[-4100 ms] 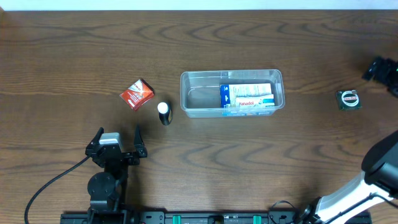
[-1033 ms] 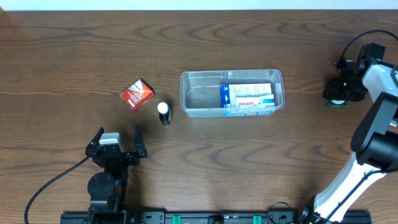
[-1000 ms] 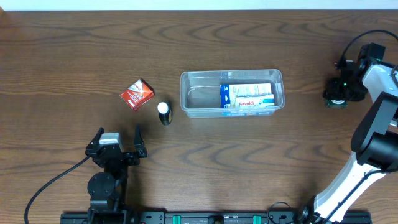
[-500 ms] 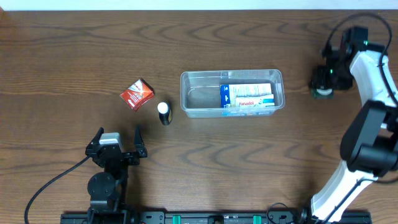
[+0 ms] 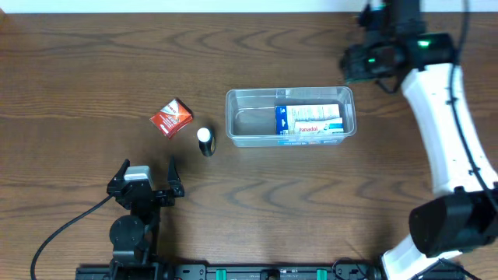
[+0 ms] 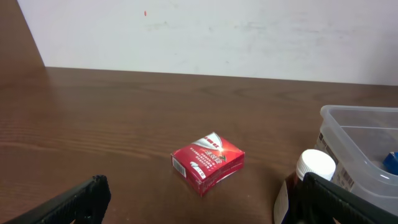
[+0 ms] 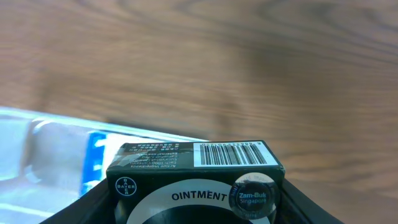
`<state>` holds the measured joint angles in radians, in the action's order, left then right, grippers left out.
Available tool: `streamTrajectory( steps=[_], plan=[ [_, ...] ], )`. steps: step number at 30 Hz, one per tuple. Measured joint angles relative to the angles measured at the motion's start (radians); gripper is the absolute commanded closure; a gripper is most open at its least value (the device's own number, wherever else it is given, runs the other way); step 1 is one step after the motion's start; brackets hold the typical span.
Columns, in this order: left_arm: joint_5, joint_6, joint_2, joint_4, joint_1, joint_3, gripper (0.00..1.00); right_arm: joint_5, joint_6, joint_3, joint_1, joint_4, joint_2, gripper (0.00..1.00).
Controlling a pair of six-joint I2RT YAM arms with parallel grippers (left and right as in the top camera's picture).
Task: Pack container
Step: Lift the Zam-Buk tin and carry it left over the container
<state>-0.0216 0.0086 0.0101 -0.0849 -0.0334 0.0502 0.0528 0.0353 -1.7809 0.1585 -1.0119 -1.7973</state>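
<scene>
Up by the far right corner of the clear tub [image 5: 233, 117] in the middle of the table [image 5: 78, 70], the right pincer [image 5: 367, 62] grips an ointment box [image 7: 193, 165] to drop inside. The left pincer [image 5: 148, 169] sits wide open.

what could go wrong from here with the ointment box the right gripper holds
The blue carton fills the right half of the container, the side nearest the right gripper. Released there, the ointment box would likely land on it or catch the rim; only the left half is bare. The gripper sits just beyond the container's far right corner, so a low approach might clip the rim and shove it.
</scene>
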Motion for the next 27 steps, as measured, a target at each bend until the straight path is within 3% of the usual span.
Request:
streamTrajectory(
  steps=[7,18,27],
  plan=[
    [0.0,0.0,0.0,0.0,0.0,0.0,0.02,-0.037,0.038,0.001,0.137,0.006,-0.091,0.44],
    [0.0,0.0,0.0,0.0,0.0,0.0,0.02,-0.065,0.095,0.003,0.155,-0.077,-0.129,0.44],
    [0.0,0.0,0.0,0.0,0.0,0.0,0.02,-0.08,0.118,0.06,0.154,-0.044,-0.13,0.41]
  ],
)
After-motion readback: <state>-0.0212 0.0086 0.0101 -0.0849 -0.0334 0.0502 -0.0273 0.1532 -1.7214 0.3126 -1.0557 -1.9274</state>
